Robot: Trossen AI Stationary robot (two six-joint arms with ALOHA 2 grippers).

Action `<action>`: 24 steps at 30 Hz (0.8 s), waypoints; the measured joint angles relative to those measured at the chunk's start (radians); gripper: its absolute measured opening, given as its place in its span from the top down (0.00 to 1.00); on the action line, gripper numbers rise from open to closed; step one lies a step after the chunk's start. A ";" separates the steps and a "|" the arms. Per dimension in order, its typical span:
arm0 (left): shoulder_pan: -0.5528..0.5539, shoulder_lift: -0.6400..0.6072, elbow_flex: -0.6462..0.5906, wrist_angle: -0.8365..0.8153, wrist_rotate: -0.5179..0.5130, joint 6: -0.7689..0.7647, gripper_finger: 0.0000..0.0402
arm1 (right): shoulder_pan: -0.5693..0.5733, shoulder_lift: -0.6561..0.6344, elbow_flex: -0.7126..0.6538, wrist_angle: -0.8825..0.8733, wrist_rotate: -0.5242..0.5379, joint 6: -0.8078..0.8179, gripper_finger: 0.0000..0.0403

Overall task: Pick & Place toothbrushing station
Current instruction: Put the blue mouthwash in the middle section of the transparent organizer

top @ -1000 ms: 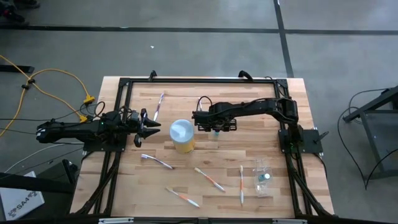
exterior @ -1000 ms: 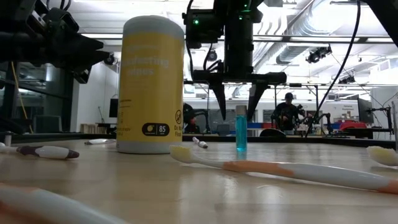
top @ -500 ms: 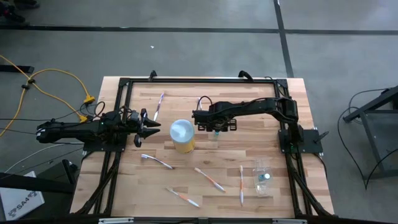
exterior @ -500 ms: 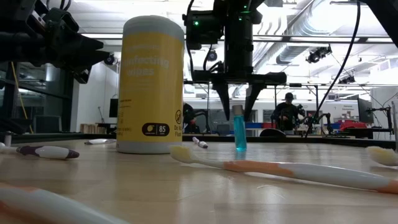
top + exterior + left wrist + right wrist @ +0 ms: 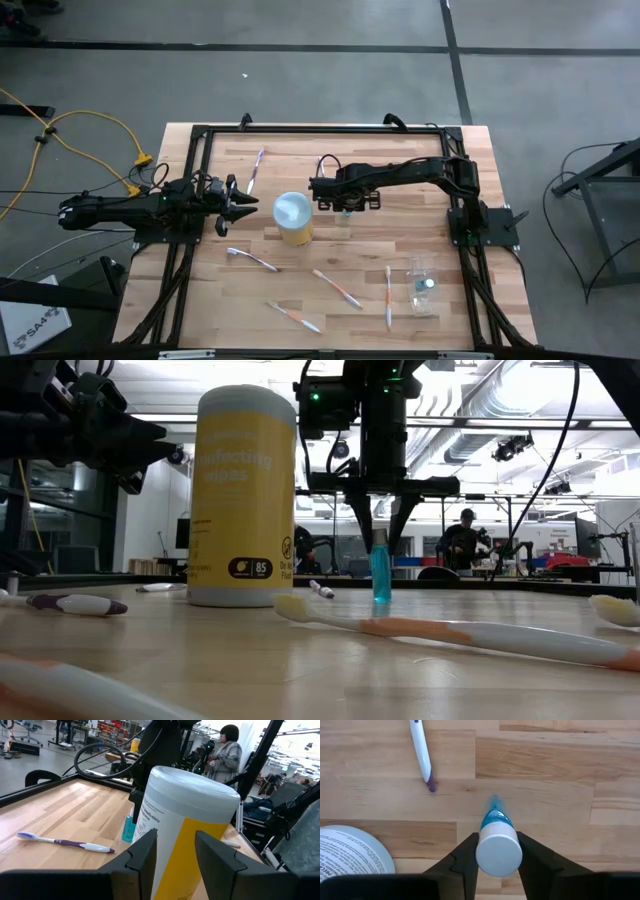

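Right end effector (image 5: pixel 381 532) at desk (image 5: pixel 400 170) centre, just toward 3 o'clock of the yellow wipes canister (image 5: pixel 293 219) — its fingers, spread wide of the small blue bottle (image 5: pixel 381 571) a second earlier, now press against the bottle's white cap from both sides, gripping it; the bottle stands upright on the wood, shifted slightly toward the canister. Left end effector (image 5: pixel 236 207), at 9 o'clock of the canister, hangs unchanged with fingers apart, holding nothing. Toothbrushes (image 5: pixel 337 288) lie scattered toward 6 o'clock; the clear holder cup (image 5: pixel 422 285) lies toward 4 o'clock.
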 joint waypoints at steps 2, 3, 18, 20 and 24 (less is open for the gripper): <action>0.000 0.000 0.000 0.000 0.000 0.000 0.68 | 0.000 0.000 0.000 0.000 0.007 0.000 0.72; 0.000 0.000 0.000 0.000 0.000 0.000 0.68 | 0.000 0.000 0.000 0.000 0.014 0.000 0.72; 0.000 0.000 0.000 0.000 0.000 0.000 0.68 | -0.004 -0.001 0.000 0.008 0.026 -0.069 0.71; 0.000 0.000 0.000 0.000 0.000 0.000 0.68 | -0.009 -0.001 0.000 0.008 0.026 -0.075 0.71; 0.000 0.000 0.000 0.000 0.000 0.000 0.68 | -0.017 -0.001 0.000 0.019 0.025 -0.075 0.71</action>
